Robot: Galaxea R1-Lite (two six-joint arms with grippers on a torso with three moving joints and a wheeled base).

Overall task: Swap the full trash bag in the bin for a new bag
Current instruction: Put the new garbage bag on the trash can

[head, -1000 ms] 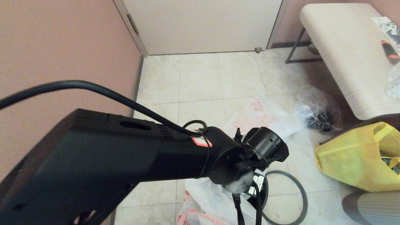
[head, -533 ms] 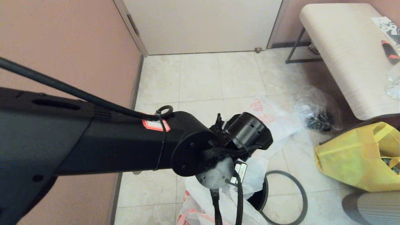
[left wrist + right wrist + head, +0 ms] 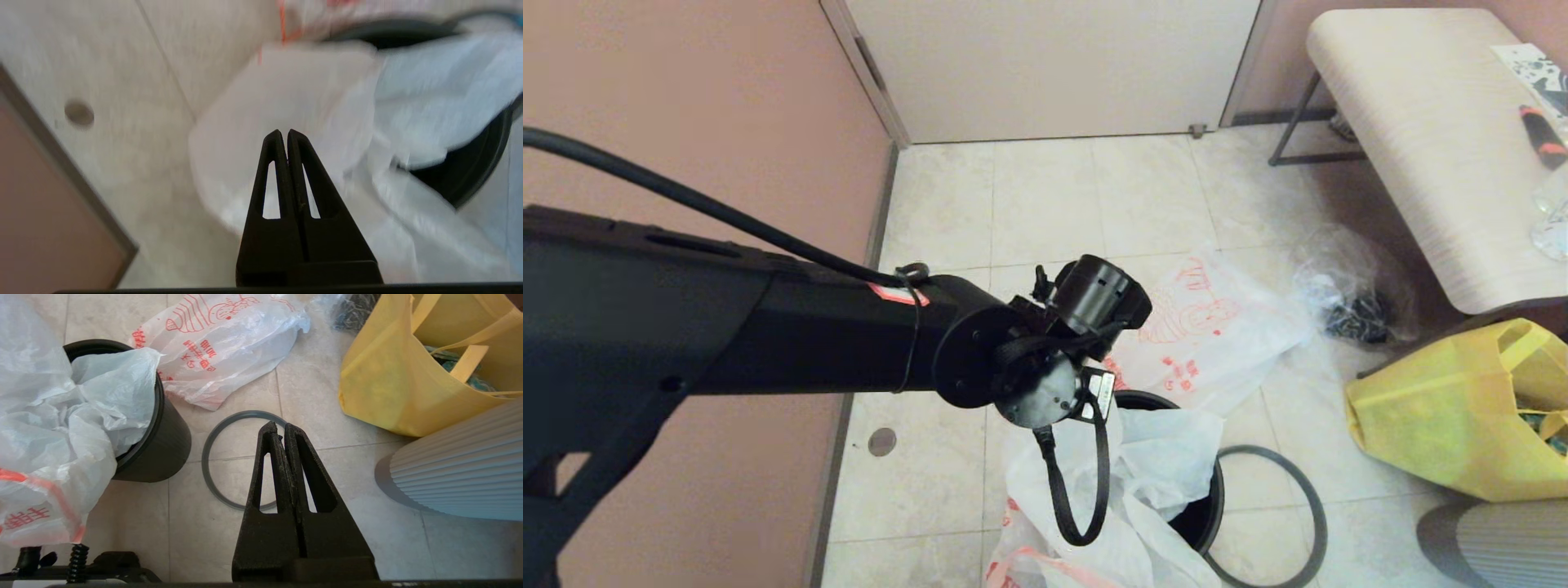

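Left wrist view: left gripper fingers pressed together, gripping nothing, above thin white plastic bag draped over small round black bin. Right gripper likewise closed, empty.

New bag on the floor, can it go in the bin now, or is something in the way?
Yes: a crumpled white plastic bag with orange-red handles fills the mouth of the black round bin and spills over its side.

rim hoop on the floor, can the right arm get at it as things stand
Probably yes: the rim hoop lies flat on bare tile beside the bin, nothing on it, below the shut right gripper.
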